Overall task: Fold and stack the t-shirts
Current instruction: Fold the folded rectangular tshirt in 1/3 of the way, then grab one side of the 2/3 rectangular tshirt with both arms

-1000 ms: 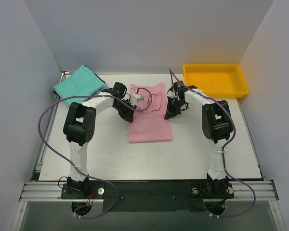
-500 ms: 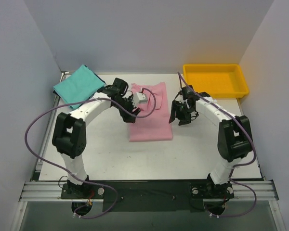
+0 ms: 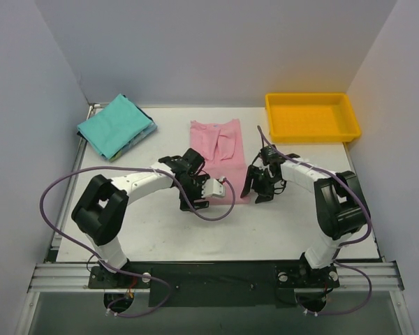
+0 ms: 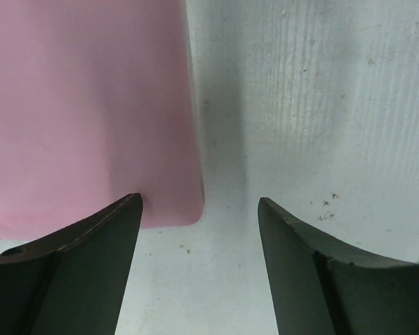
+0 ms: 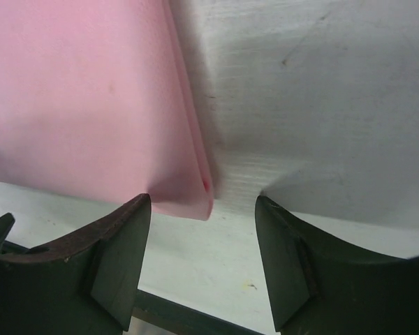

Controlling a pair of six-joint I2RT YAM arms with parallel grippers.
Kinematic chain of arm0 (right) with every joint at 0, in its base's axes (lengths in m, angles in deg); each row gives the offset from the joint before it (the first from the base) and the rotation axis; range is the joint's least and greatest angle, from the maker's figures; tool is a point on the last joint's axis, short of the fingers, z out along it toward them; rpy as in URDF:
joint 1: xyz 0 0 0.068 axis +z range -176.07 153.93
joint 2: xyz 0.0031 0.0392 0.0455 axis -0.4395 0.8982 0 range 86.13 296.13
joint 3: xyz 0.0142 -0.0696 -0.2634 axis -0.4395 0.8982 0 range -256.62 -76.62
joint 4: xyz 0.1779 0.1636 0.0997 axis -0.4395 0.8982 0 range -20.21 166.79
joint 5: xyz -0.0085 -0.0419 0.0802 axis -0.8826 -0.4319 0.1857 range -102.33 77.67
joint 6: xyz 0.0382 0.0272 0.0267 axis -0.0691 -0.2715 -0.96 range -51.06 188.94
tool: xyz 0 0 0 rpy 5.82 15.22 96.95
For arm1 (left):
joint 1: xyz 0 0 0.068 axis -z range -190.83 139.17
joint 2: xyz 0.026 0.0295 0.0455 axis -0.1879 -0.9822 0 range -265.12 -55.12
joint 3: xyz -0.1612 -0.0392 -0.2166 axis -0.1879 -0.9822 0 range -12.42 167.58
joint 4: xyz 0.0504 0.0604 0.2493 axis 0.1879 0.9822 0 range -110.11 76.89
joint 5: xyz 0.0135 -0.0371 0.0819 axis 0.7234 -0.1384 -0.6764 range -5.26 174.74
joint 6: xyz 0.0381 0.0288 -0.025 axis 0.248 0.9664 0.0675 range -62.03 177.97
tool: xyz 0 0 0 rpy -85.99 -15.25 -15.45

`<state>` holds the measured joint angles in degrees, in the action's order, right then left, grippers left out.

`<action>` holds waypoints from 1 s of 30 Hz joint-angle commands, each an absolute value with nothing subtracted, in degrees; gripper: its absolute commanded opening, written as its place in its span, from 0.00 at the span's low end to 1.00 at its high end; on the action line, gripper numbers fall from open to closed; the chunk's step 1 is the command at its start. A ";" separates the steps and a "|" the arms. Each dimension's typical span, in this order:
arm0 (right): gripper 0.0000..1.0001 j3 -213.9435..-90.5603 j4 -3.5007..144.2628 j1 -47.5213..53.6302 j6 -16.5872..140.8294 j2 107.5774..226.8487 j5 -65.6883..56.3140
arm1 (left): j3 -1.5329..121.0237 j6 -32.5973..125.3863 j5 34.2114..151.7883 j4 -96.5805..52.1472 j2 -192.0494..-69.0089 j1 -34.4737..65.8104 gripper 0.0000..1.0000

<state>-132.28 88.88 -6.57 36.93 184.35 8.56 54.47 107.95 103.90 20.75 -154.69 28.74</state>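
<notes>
left arm [image 3: 136, 183], right arm [image 3: 304, 169]: white shells, black joints, purple cable [image 3: 43, 206] looping off each. left pincer [image 4: 199, 197], right pincer [image 5: 202, 196]: dark matte wedge fingers.

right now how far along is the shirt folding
Done: the teal shirt sits folded at the far left, on a blue shirt showing only an edge. In hand: the pink shirt is a long strip, with the open left fingers and right fingers at its near corners. Left: fold it shorter and stack it.
</notes>
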 commanded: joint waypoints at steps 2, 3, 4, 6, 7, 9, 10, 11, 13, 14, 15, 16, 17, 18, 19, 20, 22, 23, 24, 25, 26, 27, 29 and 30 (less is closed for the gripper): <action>0.56 -129.88 84.47 -6.12 33.34 185.71 10.17 | 51.92 108.68 101.70 15.83 -154.44 28.72 0.75; 0.54 -129.79 84.46 -6.12 33.08 185.97 10.35 | 51.56 108.69 101.44 15.83 -154.53 28.81 0.74; 0.53 -129.88 84.38 -6.03 33.16 186.76 11.04 | 50.95 108.69 101.35 16.10 -154.79 28.89 0.71; 0.47 -129.79 83.94 -5.77 32.55 187.55 12.54 | 50.42 108.51 101.44 16.71 -155.05 28.98 0.69; 0.39 -129.53 83.24 -5.60 32.55 187.73 14.11 | 49.98 108.34 101.44 16.71 -154.97 29.07 0.68; 0.23 -128.92 82.01 -5.51 31.85 188.52 16.57 | 49.37 108.16 101.18 16.19 -154.88 28.98 0.62; 0.17 -128.74 82.00 -5.59 32.11 188.79 17.20 | 49.19 108.07 100.83 15.84 -154.88 29.07 0.53; 0.07 -128.13 82.18 -5.59 32.20 188.79 17.73 | 48.93 107.98 100.39 15.23 -154.79 28.98 0.45; 0.00 -126.99 82.70 -5.77 32.90 188.00 18.08 | 49.10 107.46 99.86 15.39 -154.53 28.98 0.23; 0.00 -126.63 83.49 -5.77 33.60 186.61 18.08 | 49.27 107.28 100.12 15.66 -154.35 28.98 0.11; 0.00 -126.02 84.11 -5.86 34.04 185.03 18.08 | 49.54 107.28 100.64 17.14 -153.83 28.98 0.00; 0.00 -125.66 85.94 -5.77 35.00 184.31 18.08 | 49.71 107.02 100.99 17.94 -153.48 28.98 0.00; 0.00 -125.14 86.83 -5.60 35.71 183.44 18.17 | 49.98 106.93 102.22 20.29 -152.52 28.90 0.00; 0.00 -124.79 89.01 -5.33 36.76 181.34 18.26 | 50.07 106.93 102.92 21.97 -151.98 28.98 0.00; 0.00 -123.74 90.25 -4.90 37.38 179.32 18.69 | 50.24 107.02 104.15 24.94 -150.59 28.98 0.00; 0.00 -123.21 92.44 -4.54 38.34 177.73 18.96 | 50.07 107.02 104.86 26.89 -149.53 29.07 0.00; 0.00 -121.27 96.91 -3.49 39.57 173.25 19.57 | 49.72 107.37 108.19 32.60 -146.54 29.16 0.00; 0.00 -119.87 98.42 -2.44 39.84 169.66 19.84 | 49.45 108.67 109.16 37.32 -144.09 29.25 0.00; 0.00 -119.34 101.92 -1.21 40.37 167.98 19.84 | 49.36 109.56 111.87 39.54 -143.11 29.33 0.00; 0.00 -118.20 103.43 -0.59 40.46 164.04 19.93 | 49.10 111.05 113.11 44.18 -140.84 29.51 0.00; 0.00 -117.76 106.49 1.07 40.02 162.18 19.93 | 48.84 111.84 115.74 46.05 -139.95 29.86 0.00; 0.00 -116.97 107.65 1.87 38.89 158.33 20.19 | 48.75 112.81 117.16 49.72 -137.85 30.12 0.00; 0.00 -116.35 111.35 4.24 36.78 153.75 21.15 | 49.01 112.91 119.97 53.53 -135.29 31.09 0.00; 0.00 -116.52 113.36 5.64 35.98 152.24 22.20 | 50.06 112.64 121.37 55.80 -133.89 31.70 0.00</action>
<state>-117.65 99.04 2.35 37.47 159.34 20.66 49.31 110.07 112.73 39.28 -139.33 30.18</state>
